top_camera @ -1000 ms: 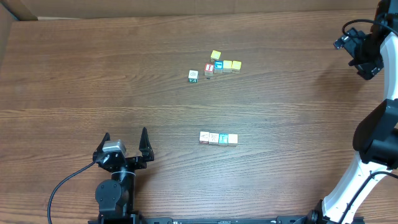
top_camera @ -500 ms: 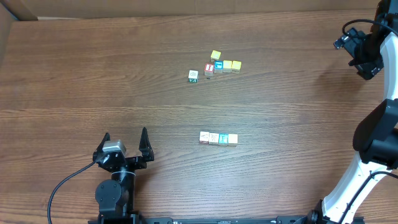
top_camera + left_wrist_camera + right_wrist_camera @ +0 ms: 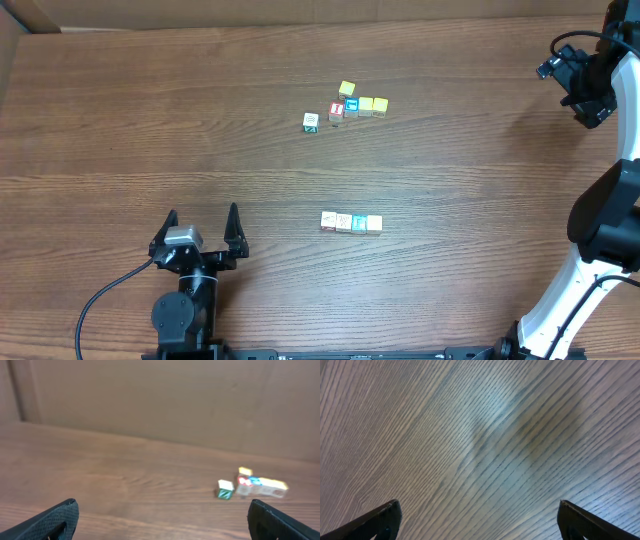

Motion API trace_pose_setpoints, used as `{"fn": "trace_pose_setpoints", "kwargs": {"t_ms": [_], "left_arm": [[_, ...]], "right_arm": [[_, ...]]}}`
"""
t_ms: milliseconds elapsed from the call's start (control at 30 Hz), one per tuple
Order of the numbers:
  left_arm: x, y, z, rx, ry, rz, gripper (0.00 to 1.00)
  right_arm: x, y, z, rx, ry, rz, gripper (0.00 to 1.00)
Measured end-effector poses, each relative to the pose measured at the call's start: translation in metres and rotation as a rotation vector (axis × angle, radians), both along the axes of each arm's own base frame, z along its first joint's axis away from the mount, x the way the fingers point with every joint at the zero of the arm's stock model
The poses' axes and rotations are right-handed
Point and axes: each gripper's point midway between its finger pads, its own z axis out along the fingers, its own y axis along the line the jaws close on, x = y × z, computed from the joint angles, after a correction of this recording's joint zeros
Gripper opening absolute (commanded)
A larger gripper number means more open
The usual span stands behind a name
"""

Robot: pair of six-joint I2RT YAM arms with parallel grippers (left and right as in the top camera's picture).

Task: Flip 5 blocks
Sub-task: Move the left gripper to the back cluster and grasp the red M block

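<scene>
Small wooden blocks lie in two groups on the wooden table (image 3: pixel 150 120). A far cluster holds a yellow block (image 3: pixel 346 89), a blue-lettered one (image 3: pixel 351 104), two yellow-faced ones (image 3: pixel 373 105), a green-marked one (image 3: pixel 311 121) and a cube with a red "I" (image 3: pixel 337 110). A straight row of several blocks (image 3: pixel 351 222) lies nearer. My left gripper (image 3: pixel 200 225) stands open at the near left, well away from both groups. The left wrist view shows the green-marked block (image 3: pixel 225 488) far ahead of the left gripper (image 3: pixel 162 515). My right gripper (image 3: pixel 580 90) is open at the far right edge, and in the right wrist view the right gripper (image 3: pixel 479 512) has only table beneath it.
A cardboard wall (image 3: pixel 150 400) stands along the table's far side. A black cable (image 3: pixel 100 300) loops by the left arm's base. The right arm's white links (image 3: pixel 570 290) rise at the right edge.
</scene>
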Motion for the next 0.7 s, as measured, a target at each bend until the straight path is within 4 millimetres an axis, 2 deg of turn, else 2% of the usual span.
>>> {"fn": "trace_pose_setpoints", "kwargs": {"t_ms": [100,233,300,433,567,700], "left_arm": [[0.0,-0.01,0.004,-0.006,-0.007,-0.059,1.0],[-0.006,-0.018,0.006,-0.038,0.083,-0.099,1.0],[-0.009,-0.02,0.022,-0.045,0.124,-0.109,1.0],[-0.008,-0.023,0.073,-0.055,0.212,-0.126,1.0],[0.012,-0.028,0.113,-0.06,0.367,-0.164,1.0],[0.04,-0.03,0.116,-0.085,0.647,-0.186,1.0]], "right_arm": [[0.0,0.0,0.0,0.0,0.001,0.0,1.0],[0.0,0.0,0.0,0.0,0.001,0.0,1.0],[0.0,0.0,0.0,0.0,0.001,-0.001,1.0],[0.0,0.0,0.0,0.001,0.0,0.0,1.0],[0.0,0.0,0.0,0.002,-0.001,0.001,1.0],[0.001,0.0,0.0,0.001,-0.003,0.0,1.0]]}}
